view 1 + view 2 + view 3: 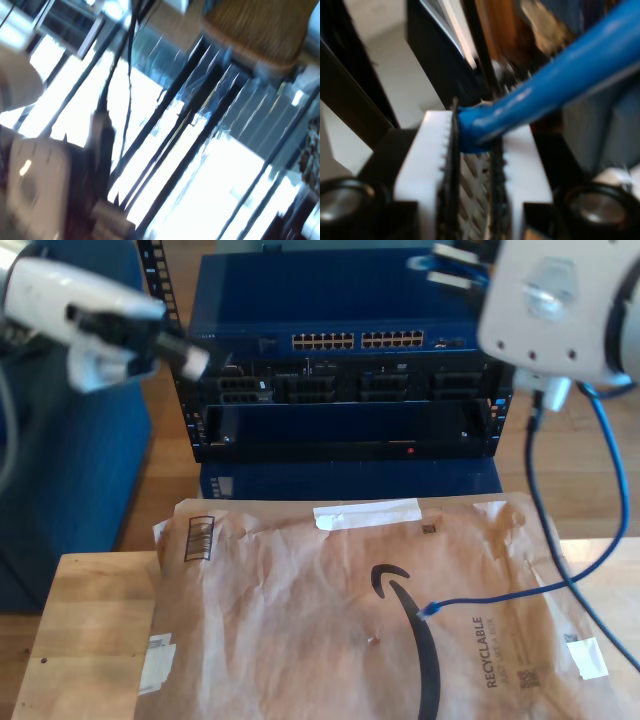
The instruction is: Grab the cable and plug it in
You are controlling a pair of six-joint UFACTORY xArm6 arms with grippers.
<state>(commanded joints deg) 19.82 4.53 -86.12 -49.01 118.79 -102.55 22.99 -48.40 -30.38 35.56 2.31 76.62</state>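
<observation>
The blue cable is pinched between the white fingers of my second gripper, which is shut on it. In the exterior view this gripper is at the top right, in front of the rack's upper edge. From there the cable hangs down the exterior view's right side. It then runs across the brown envelope to its free plug, which lies on the paper. Another arm's gripper hangs blurred at the exterior view's upper left, and its jaws are unclear. The first wrist view is motion-blurred.
A blue network switch with a row of ports sits in a dark rack behind the table. A brown paper envelope covers most of the wooden table. A dark cable hangs beside the blue one.
</observation>
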